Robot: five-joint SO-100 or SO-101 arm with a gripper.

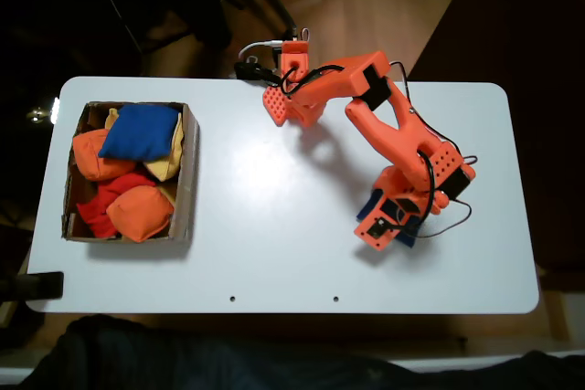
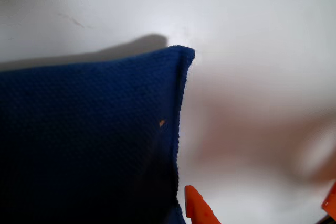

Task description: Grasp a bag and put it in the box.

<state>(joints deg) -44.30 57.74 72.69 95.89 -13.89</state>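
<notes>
Royal-blue fabric of the bag [image 2: 89, 140] sits closest to the wrist camera, its weave plain to see and one pointed corner sticking up toward the top of that view. Just right of the bag's edge, at the bottom of the wrist view, an orange fingertip [image 2: 197, 208] pokes in, touching or almost touching the cloth; a second bit of orange shows at the far right corner. The claw [image 2: 262, 213] has bare white table [image 2: 252, 35] between those two tips, so it stands fairly wide, holding nothing.

From the fixed view, the claw [image 1: 388, 226] is low over the table's right part, and the bag [image 1: 373, 204] lies directly under it, only dark blue slivers peeking out on both sides of the orange arm [image 1: 393, 125].

Well away to the left of the claw in the fixed view sits the brown cardboard box [image 1: 189, 171] with raw edges. Inside it lie a plumper blue beanbag [image 1: 139, 131], a yellow beanbag [image 1: 169, 163] beneath that, two orange beanbags [image 1: 139, 212] and a red beanbag [image 1: 102, 203].
</notes>
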